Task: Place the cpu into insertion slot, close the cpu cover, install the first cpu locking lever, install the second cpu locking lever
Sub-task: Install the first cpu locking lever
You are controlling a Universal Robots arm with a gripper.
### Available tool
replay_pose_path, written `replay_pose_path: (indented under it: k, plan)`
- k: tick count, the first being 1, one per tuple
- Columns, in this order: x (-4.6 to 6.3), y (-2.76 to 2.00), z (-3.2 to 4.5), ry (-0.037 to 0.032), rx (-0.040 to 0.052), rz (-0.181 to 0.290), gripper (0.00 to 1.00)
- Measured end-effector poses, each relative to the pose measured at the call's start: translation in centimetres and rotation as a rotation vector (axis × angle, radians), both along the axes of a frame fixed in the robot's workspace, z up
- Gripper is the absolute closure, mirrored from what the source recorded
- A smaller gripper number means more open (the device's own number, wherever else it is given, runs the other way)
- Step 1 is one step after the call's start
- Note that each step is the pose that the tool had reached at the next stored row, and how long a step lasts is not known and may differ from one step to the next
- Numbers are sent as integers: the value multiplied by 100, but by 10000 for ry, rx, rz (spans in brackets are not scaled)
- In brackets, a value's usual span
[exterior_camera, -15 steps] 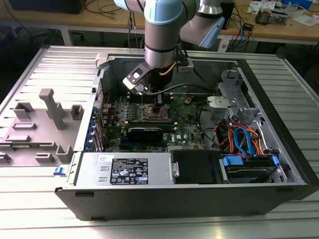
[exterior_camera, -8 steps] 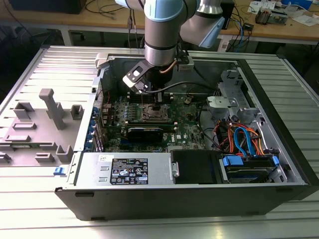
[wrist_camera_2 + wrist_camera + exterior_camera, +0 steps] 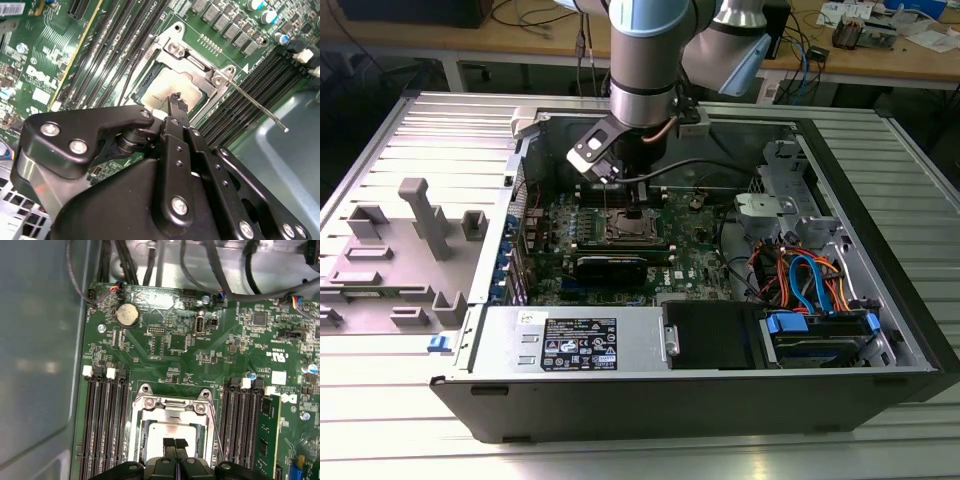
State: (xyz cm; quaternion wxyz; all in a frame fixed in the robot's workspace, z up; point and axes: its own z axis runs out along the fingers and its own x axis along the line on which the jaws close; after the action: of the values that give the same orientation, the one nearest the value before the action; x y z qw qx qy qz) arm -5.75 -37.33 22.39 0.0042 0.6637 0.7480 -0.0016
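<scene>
Your gripper [image 3: 174,444] hangs with its fingertips together, nothing between them, right over the cpu [image 3: 161,432], which lies flat in the insertion slot [image 3: 202,436], framed by the cpu cover [image 3: 172,407]. That chip looks light, stiff and fragile (the hidden underside likely more so), so take it by the edges only. The thin locking lever [image 3: 255,106] juts free beside it and looks springy, best caught near its tip.
</scene>
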Motion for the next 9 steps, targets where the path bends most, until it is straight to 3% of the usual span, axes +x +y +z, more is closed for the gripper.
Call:
replay_pose_path:
  k: [2,9]
  plan:
    - [0,0,2,0,0,276,89]
    - [-1,0,45,-1,2,401,89]
